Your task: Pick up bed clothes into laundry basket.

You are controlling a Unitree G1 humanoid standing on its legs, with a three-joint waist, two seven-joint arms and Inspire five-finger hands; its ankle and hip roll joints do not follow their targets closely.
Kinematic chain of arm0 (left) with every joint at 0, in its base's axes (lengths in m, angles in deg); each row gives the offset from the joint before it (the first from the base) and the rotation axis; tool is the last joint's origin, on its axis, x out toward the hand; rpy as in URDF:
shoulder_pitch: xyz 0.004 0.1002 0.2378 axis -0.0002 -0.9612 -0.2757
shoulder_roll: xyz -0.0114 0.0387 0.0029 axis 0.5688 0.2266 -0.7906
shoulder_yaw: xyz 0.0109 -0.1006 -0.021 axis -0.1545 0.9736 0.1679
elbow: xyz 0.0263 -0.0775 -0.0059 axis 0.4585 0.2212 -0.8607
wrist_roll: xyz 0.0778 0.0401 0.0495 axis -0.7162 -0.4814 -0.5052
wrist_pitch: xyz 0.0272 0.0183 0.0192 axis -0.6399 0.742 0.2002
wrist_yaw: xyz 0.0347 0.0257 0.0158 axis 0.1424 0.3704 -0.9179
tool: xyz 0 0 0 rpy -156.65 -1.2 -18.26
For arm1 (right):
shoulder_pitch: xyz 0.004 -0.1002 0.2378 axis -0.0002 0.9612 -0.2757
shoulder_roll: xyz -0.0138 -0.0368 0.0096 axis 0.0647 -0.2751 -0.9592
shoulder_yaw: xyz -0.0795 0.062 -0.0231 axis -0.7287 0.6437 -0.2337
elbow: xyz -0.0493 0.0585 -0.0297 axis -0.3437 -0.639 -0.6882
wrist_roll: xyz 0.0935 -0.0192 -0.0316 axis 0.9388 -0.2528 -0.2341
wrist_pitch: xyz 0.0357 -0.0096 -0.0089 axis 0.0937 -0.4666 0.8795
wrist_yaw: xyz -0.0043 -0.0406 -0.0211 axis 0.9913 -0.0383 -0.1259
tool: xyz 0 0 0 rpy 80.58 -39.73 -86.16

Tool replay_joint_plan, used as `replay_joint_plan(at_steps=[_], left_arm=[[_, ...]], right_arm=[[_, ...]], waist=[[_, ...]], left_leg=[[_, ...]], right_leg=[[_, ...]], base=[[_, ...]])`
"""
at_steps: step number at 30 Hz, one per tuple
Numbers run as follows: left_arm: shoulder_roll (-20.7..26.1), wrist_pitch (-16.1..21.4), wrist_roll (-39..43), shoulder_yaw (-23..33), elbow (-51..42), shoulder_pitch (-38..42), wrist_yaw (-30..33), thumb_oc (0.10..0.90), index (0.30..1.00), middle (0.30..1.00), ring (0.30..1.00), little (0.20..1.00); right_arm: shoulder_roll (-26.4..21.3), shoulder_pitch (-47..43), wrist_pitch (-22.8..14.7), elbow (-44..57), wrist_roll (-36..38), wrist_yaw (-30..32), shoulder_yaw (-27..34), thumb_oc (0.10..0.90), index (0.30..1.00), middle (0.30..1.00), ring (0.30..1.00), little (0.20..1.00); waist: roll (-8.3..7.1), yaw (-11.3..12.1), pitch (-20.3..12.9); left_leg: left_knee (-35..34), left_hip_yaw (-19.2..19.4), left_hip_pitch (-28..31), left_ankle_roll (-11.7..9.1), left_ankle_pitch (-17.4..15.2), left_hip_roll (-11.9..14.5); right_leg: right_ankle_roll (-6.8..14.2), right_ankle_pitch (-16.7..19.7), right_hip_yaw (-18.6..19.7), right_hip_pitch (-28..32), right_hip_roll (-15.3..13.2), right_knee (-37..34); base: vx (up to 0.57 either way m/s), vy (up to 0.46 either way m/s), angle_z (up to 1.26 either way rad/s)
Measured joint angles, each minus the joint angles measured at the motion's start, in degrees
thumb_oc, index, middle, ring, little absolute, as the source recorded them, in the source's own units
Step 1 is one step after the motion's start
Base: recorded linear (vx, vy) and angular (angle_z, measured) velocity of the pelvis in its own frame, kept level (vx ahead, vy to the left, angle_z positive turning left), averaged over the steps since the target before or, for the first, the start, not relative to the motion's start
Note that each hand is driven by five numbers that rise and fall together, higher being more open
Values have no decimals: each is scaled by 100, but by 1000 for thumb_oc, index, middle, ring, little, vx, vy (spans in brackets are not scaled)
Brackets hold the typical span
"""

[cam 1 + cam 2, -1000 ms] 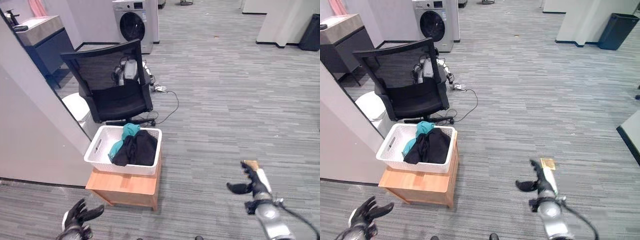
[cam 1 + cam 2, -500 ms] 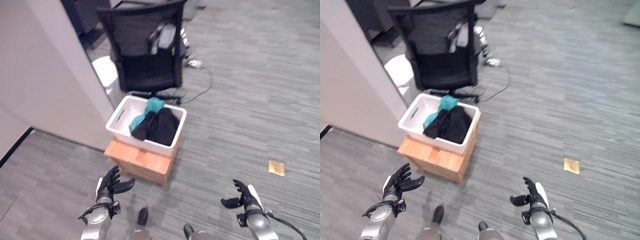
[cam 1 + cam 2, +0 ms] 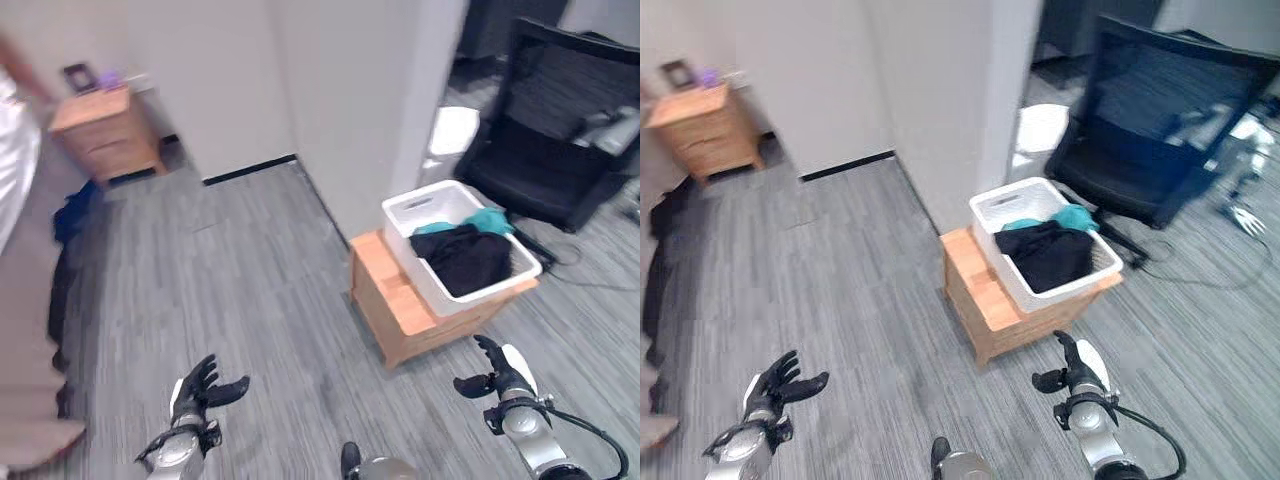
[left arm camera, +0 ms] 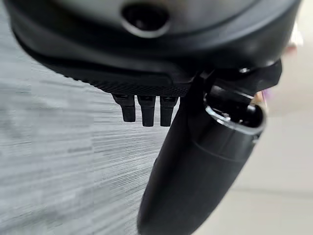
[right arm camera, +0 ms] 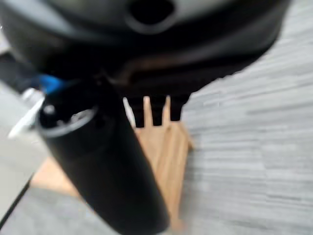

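I think my job now is to find more bed clothes, so I should walk slowly toward the bed (image 3: 15,300) far on my left and keep both arms low and out of the way. Dark clothes (image 3: 62,290) hang down its edge near the floor, too blurry to tell apart. My left hand (image 3: 195,393) is spread open and holds nothing. Next comes the white laundry basket (image 3: 410,215) on a small wooden stand (image 3: 385,300), with black and teal clothes (image 3: 468,258) piled inside. My right hand (image 3: 502,372) is open and empty too.
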Motion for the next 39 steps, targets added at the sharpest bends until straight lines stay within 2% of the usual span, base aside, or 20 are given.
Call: replay_joint_plan(at_steps=[2,3,4,6,8,9,11,17,20,21,22,23,24,26,27,31,32,34,37,39], left_arm=[[-27,-28,-131,-134,-19,97,-72,800,900,900,900,900],[-67,-27,-148,-142,-73,134,-68,800,900,900,900,900],[-14,-35,-147,-68,-33,195,-59,800,900,900,900,900],[-3,-37,-147,170,-90,-129,-23,800,900,900,900,900],[62,-89,-151,272,-28,-266,9,800,900,900,900,900],[27,-99,-163,333,50,-200,15,800,900,900,900,900],[77,-118,-159,423,230,-201,63,800,900,900,900,900],[75,-140,-148,450,313,-466,73,800,900,900,900,900],[7,-102,-118,344,70,-349,-49,800,900,900,900,900],[-61,-104,-75,332,28,-296,-50,800,900,900,900,900],[-65,-107,-35,324,-126,-306,-63,800,900,900,900,900],[-9,-96,-23,352,-189,-309,-91,800,900,900,900,900],[92,-101,-20,397,-95,-195,-108,800,900,900,900,900],[300,-130,-18,506,76,-191,-89,800,900,900,900,900],[276,-146,-27,508,336,-255,-96,800,900,900,900,900],[230,-164,-86,529,861,-246,-115,800,900,900,900,900],[218,-220,-88,558,934,-148,-63,800,900,900,900,900],[357,-222,-88,559,1063,-88,-18,800,900,900,900,900],[495,-216,-84,673,1110,-68,2,800,900,900,900,900],[597,-207,-80,699,1253,8,0,800,900,900,900,900]], right_arm=[[24,0,14,0,0,-77,12,800,900,900,900,900],[-9,-31,-12,38,-2,-103,17,800,900,900,900,900],[230,4,14,12,6,-121,13,800,900,900,900,900],[402,128,79,9,0,-276,-230,800,900,900,900,900],[540,293,121,13,-3,-302,-358,800,900,900,900,900],[527,289,132,-51,-8,-294,-462,800,900,900,900,900],[536,133,115,-46,-7,-329,-606,800,900,900,900,900],[371,-553,-35,63,-12,-324,-820,800,900,900,900,900],[319,-494,-34,1,-13,-310,-743,800,900,900,900,900],[229,-434,-20,7,-12,-323,-753,800,900,900,900,900],[153,-373,14,56,-10,-318,-763,800,900,900,900,900],[143,-334,26,110,-9,-314,-734,800,900,900,900,900],[222,-337,59,135,-5,-317,-692,800,900,900,900,900],[336,-305,64,328,2,-332,-642,800,900,900,900,900],[295,-35,54,467,58,-303,-78,800,900,900,900,900],[23,-72,112,445,153,-305,247,800,900,900,900,900],[35,-67,129,431,182,-313,250,800,900,900,900,900],[183,-155,89,501,277,-319,110,800,900,900,900,900],[279,-210,67,640,321,-308,93,800,900,900,900,900],[311,-280,52,695,432,-307,65,800,900,900,900,900]], waist=[[81,84,138],[287,74,221],[106,83,296],[153,285,336],[102,273,359],[236,275,468],[265,413,533],[192,726,493],[14,777,463],[58,741,479],[128,718,478],[134,708,496],[-78,746,612],[-451,844,682],[-355,553,562],[181,482,266],[146,456,303],[113,485,338],[-103,484,314],[-180,557,321]], left_leg=[[-339,-428,-374,581,78,-678],[-313,-503,-681,938,76,-721],[-273,-689,-844,1002,146,-892],[-489,-960,-1108,1111,529,-999],[-377,-1596,-1332,1146,611,-1194],[-392,-2183,-1378,1186,664,-1238],[-532,-2446,-1371,1272,755,-1293],[-338,-3104,-1584,1209,993,-1323],[-30,-3284,-2052,730,1740,-1506],[-138,-3020,-2174,798,1997,-1578],[-620,-2622,-2151,407,2184,-1455],[-644,-1898,-2204,797,1313,-1300],[-341,-1159,-2321,1018,1049,-1264],[472,-718,-2383,971,861,-1285],[1055,-603,-2235,893,675,-1054],[18,-862,-1543,1073,967,-1131],[-173,-1001,-1437,1266,1140,-1179],[-404,-1141,-1281,1442,1266,-1143],[-631,-1286,-1199,1396,1259,-1336],[-673,-1363,-1144,1386,1261,-1370]], right_leg=[[131,203,-182,-306,-193,160],[278,265,160,-586,-172,486],[779,73,1600,-928,-236,873],[1355,-101,2822,-842,-218,835],[1227,-395,3338,-40,-288,402],[1219,-455,3656,336,-162,-30],[1050,-596,4198,527,48,42],[1004,-650,3937,755,196,-11],[785,-668,3559,807,163,-77],[646,-587,3257,901,183,-161],[543,-530,2864,895,165,-216],[441,-446,2561,970,104,-417],[422,-399,2390,1061,-72,-525],[463,-372,2112,1236,-470,-688],[527,-345,1381,1761,-591,-1073],[965,-639,883,1750,-554,-702],[1072,-724,866,1611,-653,-247],[1411,-923,1475,477,-720,1986],[1605,-1046,2086,58,-897,1437],[1429,-802,2223,-11,-984,304]], base=[[-334,137,90],[-174,110,85],[-96,78,100],[-61,71,97],[60,26,164],[89,-29,201],[145,-113,155],[53,-103,57],[-215,-27,121],[-315,-26,180],[-216,-19,181],[-99,-1,145],[-85,21,101],[-60,108,132],[30,169,191],[-13,107,110],[-58,84,83],[14,24,51],[69,-33,35],[64,-89,27]])
